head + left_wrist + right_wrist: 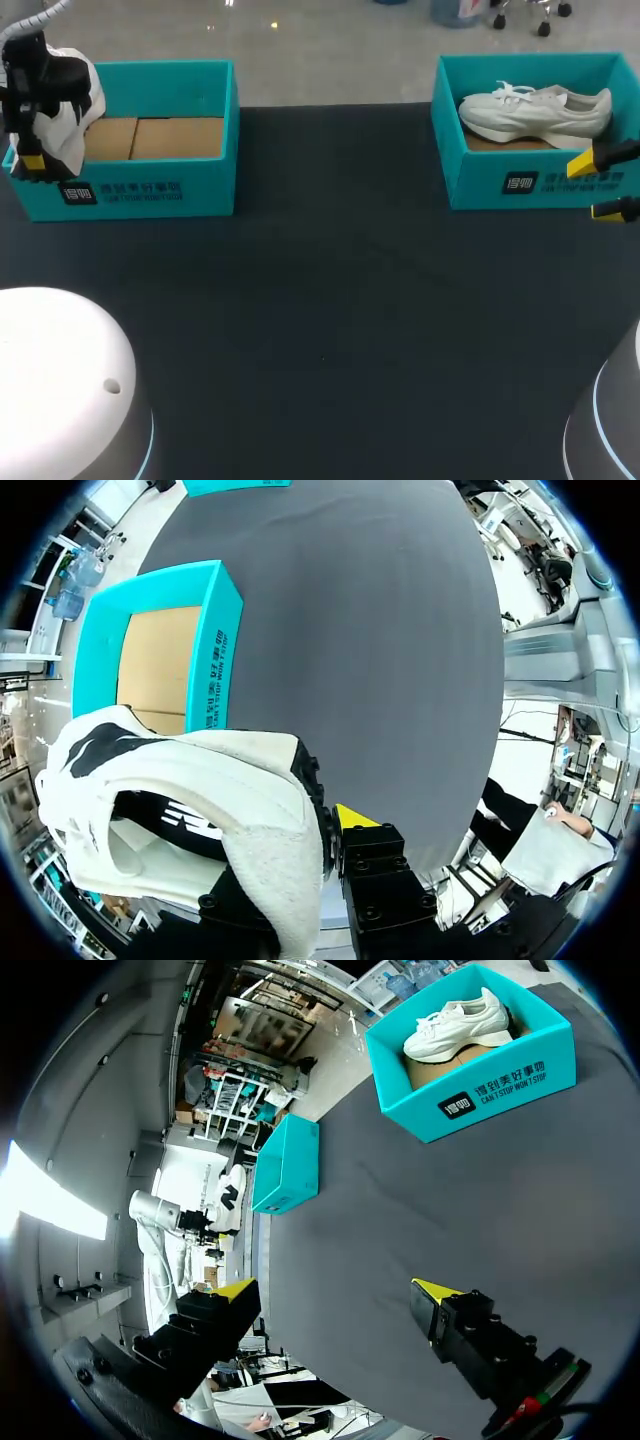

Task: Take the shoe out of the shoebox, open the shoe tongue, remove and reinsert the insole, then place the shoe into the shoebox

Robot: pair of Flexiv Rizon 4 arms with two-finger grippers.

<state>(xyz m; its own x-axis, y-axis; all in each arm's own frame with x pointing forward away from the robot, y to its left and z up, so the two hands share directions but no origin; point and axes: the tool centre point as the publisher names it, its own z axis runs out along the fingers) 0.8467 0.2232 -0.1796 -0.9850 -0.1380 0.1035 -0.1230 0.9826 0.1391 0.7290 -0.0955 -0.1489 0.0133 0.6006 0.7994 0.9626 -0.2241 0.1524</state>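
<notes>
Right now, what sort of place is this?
Likely a robot test bench: a dark table, a white shoe in the right box, and the left gripper holding a second shoe at the left box.

Table [330, 300]: two boxes along the far edge, well apart. Left shoebox [150, 190] sits far left, right shoebox [520, 185] far right. Boxed shoe [535, 112] lies inside the right shoebox, lengthwise left to right. Left gripper [32, 160] is at the left end of the left shoebox, clamped on the held shoe [70, 120], which hangs over that box's left wall and partly over its inside. Right gripper [597, 187] is at the table's right edge, just on the near side of the right shoebox's right end, with nothing between its fingers.
</notes>
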